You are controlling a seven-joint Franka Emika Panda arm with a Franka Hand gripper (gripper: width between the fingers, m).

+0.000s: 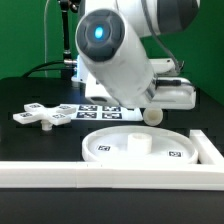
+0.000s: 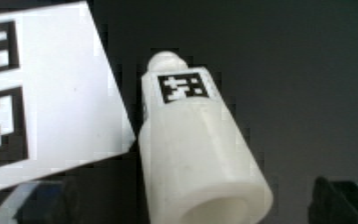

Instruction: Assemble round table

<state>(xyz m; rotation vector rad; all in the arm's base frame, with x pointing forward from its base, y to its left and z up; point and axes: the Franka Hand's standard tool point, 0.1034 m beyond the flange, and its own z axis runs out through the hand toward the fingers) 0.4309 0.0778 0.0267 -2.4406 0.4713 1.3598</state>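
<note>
– The pincer (image 2: 190,206), how does it stand?
– Wide. In the wrist view its dark fingertips (image 2: 346,196) sit far apart and blurred. The leg (image 2: 197,140) runs between them, and neither tip touches it as far as the blur lets me see, so nothing is gripped.
– And the leg itself?
– A short thick white cylinder with one square tag on its side, just beside the marker board (image 2: 43,90), over the black counter (image 1: 30,140). In the exterior view only its rounded end shows past the arm (image 1: 115,60), toward the middle of the counter. Whether it rests on the surface I cannot tell.
– The other parts?
– The round disc (image 1: 120,150) lies flat just behind the white border wall (image 1: 60,172) along the counter's near edge, toward the exterior view's right corner. Its rim is up, with a small hub in the middle and two tags on its face. The cross-shaped base (image 1: 45,116) stands on its short stem near the edge at the exterior view's left, well apart from the disc
</note>
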